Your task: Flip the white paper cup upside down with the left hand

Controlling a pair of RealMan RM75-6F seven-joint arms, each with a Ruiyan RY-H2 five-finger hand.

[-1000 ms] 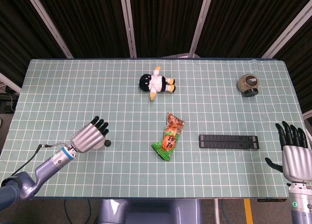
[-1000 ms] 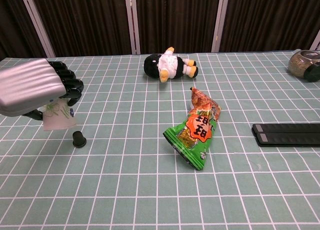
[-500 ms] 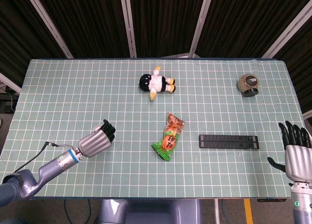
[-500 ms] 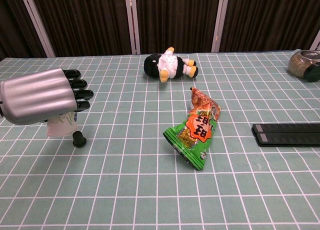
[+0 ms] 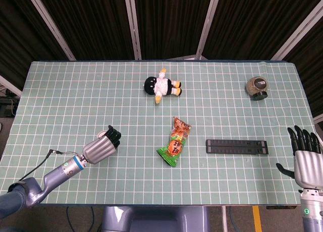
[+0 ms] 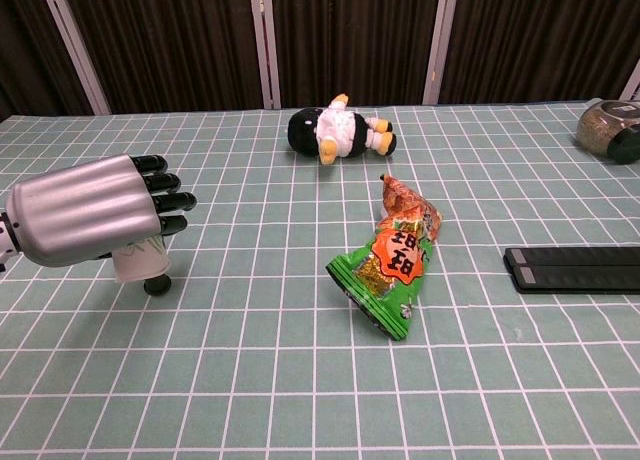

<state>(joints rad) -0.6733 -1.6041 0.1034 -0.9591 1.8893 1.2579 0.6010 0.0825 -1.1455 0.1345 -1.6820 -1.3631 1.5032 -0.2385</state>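
left hand point(image 6: 95, 220) gripping paper cup point(image 6: 142, 258) | lowering it since a second ago, left of snack bag point(image 6: 392, 265) | setting-down nearing

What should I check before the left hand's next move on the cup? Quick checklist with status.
1. Left hand on the white paper cup: ok, it covers the cup's top half; the cup shows below the fingers.
2. Grip firm: cannot tell, the contact is hidden behind the hand.
3. Cup orientation: cannot tell, only the lower part shows.
4. Cup set down on the table: not yet; its bottom edge is still above the mat.
5. Nearby clutter: not clear, a small black object is right under the cup's edge; the snack bag and plush toy lie well off to the right.
6. Right hand out of the way: ok, open at the far right edge.
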